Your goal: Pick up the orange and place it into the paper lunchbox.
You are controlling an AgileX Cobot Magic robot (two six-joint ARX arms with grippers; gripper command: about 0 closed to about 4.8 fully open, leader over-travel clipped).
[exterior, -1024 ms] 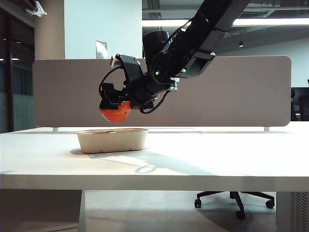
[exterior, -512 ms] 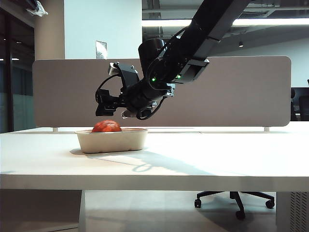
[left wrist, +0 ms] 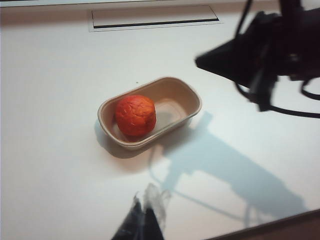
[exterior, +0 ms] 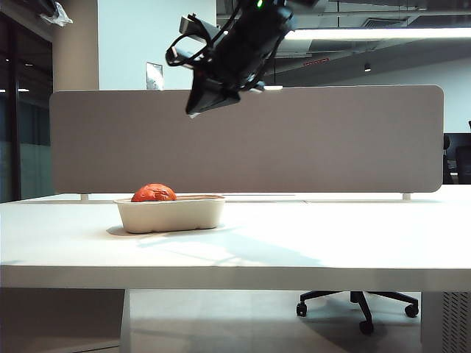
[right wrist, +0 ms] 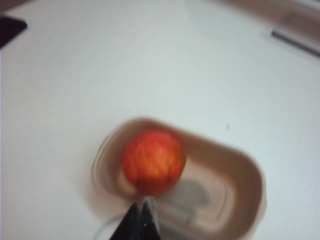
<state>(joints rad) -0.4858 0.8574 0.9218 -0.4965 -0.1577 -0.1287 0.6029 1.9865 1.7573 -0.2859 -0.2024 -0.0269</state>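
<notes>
You see a black arm at the top middle of the outside picture, with looping black cables and one small green light. Its right gripper (exterior: 193, 112) is black. The left gripper (left wrist: 145, 220) has dark, pointed fingers pressed together.

Your exterior view looks level from the table's near edge toward the far divider (exterior: 250, 140). Both wrist views look steeply down from well above, sharing the paper lunchbox (left wrist: 192, 102) holding the orange (right wrist: 153, 161).
</notes>
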